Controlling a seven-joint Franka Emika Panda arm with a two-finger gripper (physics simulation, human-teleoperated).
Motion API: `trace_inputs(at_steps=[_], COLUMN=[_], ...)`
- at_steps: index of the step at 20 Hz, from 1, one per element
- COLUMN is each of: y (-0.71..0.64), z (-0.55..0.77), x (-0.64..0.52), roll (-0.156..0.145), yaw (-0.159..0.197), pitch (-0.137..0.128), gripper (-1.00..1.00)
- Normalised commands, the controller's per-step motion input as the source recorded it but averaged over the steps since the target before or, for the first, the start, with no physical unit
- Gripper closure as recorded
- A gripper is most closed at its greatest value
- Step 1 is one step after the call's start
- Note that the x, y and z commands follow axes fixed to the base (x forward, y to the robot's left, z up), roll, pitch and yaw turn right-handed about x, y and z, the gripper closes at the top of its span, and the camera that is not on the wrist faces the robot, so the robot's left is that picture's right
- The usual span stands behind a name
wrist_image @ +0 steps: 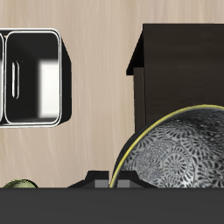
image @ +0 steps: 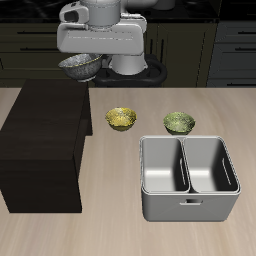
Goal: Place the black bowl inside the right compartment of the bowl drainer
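Note:
The black bowl (image: pixel 78 67), dark and silver-mottled, hangs in the air above the back of the black cabinet, with my gripper (image: pixel 80 57) shut on its rim. In the wrist view the black bowl (wrist_image: pixel 175 153) fills the near field, its rim edge showing yellowish, and the fingertips show at the bottom middle, on either side of the rim. The bowl drainer (image: pixel 190 200), a grey metal tub with two wells and a handle slot, stands near the table's front edge, well away from the gripper. Both wells of the bowl drainer (wrist_image: pixel 61 79) look empty.
A big black box-shaped cabinet (image: pixel 40 140) sits under and in front of the held bowl. Two small yellow-green bowls (image: pixel 120 119) (image: pixel 179 122) stand on the table between the robot and the drainer. The cabinet (wrist_image: pixel 179 74) also shows in the wrist view.

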Motion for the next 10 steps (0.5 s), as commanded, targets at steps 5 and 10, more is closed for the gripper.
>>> trace_inputs(at_steps=[5,10], y=[0.42,0.59], z=[0.01,-0.01], x=[0.17,0.29], roll=[-0.002,0.041], yaw=[0.001,0.015], pitch=[-0.001,0.003], gripper=[1.0,1.0])
